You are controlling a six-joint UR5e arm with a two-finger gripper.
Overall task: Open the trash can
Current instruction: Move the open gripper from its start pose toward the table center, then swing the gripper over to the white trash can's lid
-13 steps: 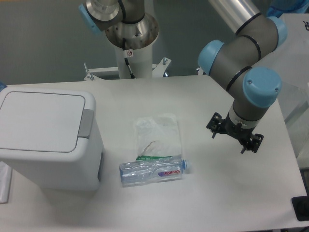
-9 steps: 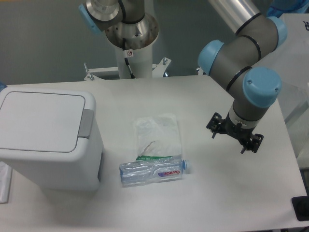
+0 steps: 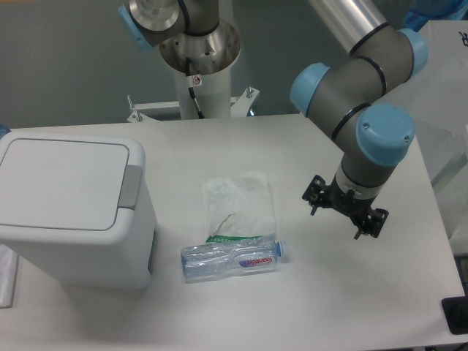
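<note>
The trash can (image 3: 73,212) is a large white boxy bin at the left of the table. Its flat white lid (image 3: 62,174) lies shut, with a grey push-button tab (image 3: 131,186) on its right edge. My gripper (image 3: 341,213) hangs over the right side of the table, far to the right of the bin. Its two black fingers stand apart and hold nothing. A crushed clear plastic bottle (image 3: 230,259) lies between the bin and the gripper.
A crumpled clear plastic bag (image 3: 240,205) lies just behind the bottle. The arm's base column (image 3: 199,66) stands at the table's back edge. A black object (image 3: 455,314) sits at the table's front right corner.
The arm and gripper have shifted a little to the left, toward the bottle and bin. The bin, bottle and bag have not moved.
</note>
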